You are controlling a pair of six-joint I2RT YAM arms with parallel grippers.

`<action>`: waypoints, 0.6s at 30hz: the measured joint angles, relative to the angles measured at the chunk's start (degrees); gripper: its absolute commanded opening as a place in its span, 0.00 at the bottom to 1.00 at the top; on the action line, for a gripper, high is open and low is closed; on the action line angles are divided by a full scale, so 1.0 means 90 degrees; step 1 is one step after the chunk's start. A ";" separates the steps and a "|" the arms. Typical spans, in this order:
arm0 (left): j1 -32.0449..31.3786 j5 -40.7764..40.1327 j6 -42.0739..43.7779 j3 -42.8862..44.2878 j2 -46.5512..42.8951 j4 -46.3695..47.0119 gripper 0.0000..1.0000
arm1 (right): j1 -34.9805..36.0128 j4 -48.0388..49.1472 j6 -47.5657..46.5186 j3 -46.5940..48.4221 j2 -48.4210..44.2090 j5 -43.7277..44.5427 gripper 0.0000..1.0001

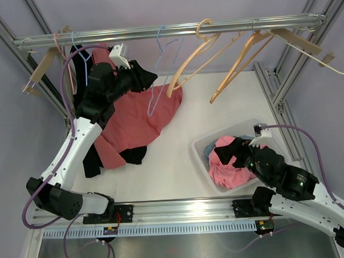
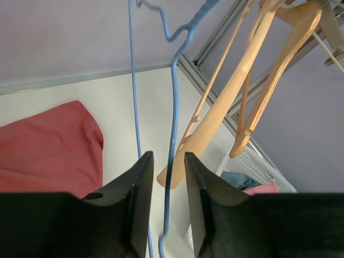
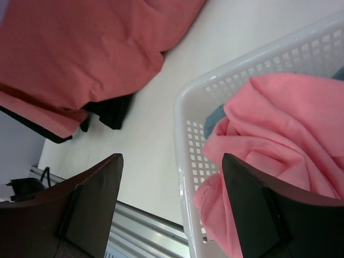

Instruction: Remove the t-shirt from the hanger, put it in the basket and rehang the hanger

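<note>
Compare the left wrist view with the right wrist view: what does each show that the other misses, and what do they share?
Left wrist only: the blue wire hanger, bare, its wire running between the slightly parted fingers of the left end effector, and the wooden hangers behind it.
Right wrist only: a black garment poking out from under the shirt, and the right end effector, wide open and holding nothing.
Both: the red t-shirt lying on the table, and the white basket with a pink garment in it.
</note>
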 measured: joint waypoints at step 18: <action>0.0100 -0.2297 0.1270 0.0580 -0.1443 -0.1919 0.62 | 0.0000 0.0131 -0.0644 0.0658 -0.0092 0.0024 0.84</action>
